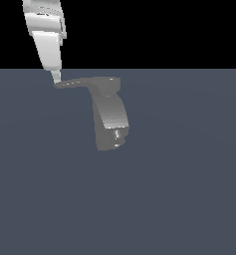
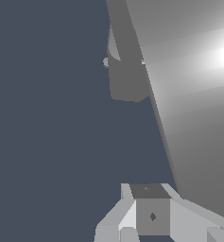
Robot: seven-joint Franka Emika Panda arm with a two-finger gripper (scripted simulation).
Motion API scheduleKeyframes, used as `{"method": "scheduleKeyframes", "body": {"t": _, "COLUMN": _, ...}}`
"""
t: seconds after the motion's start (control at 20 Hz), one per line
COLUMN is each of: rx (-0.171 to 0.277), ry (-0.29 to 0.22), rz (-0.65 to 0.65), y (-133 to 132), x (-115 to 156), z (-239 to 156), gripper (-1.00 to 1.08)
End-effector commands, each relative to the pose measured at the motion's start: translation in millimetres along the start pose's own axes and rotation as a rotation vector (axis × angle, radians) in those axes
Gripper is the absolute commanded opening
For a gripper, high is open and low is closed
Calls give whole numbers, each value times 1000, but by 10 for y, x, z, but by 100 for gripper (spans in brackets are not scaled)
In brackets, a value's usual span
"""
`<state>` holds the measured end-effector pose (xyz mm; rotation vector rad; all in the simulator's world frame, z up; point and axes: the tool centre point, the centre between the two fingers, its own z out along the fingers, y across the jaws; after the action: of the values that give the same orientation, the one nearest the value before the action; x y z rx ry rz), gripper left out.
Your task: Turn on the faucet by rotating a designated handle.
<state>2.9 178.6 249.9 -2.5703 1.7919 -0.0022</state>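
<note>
A small grey metallic faucet with a curved, blocky body [image 1: 110, 119] stands near the middle of the flat dark blue-grey counter [image 1: 189, 189]. Its stubby nozzle end points down toward the exterior view's lower edge. From the top of the faucet a thin flat grey lever handle [image 1: 77, 83] projects toward the exterior view's left and becomes narrower at its tip. The white end effector [image 1: 56, 77] of the robot arm comes down from the upper left of the exterior view, and its lower tip is at the far end of the handle, touching it or just beside it. I cannot tell if the fingers are open or closed. In the wrist view the handle [image 2: 189, 94] fills a large part of the picture as a bright grey surface, with the faucet body [image 2: 125, 78] behind it and the end effector [image 2: 151, 212] close to it.
</note>
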Motion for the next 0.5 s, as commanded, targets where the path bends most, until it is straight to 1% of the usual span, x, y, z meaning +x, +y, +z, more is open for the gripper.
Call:
{"method": "scheduleKeyframes", "body": {"t": 0.0, "rx": -5, "ry": 3, "rz": 13, "y": 98, "x": 79, "z": 8, "gripper": -100}}
{"method": "scheduleKeyframes", "body": {"t": 0.45, "rx": -6, "ry": 3, "rz": 13, "y": 370, "x": 64, "z": 6, "gripper": -100}}
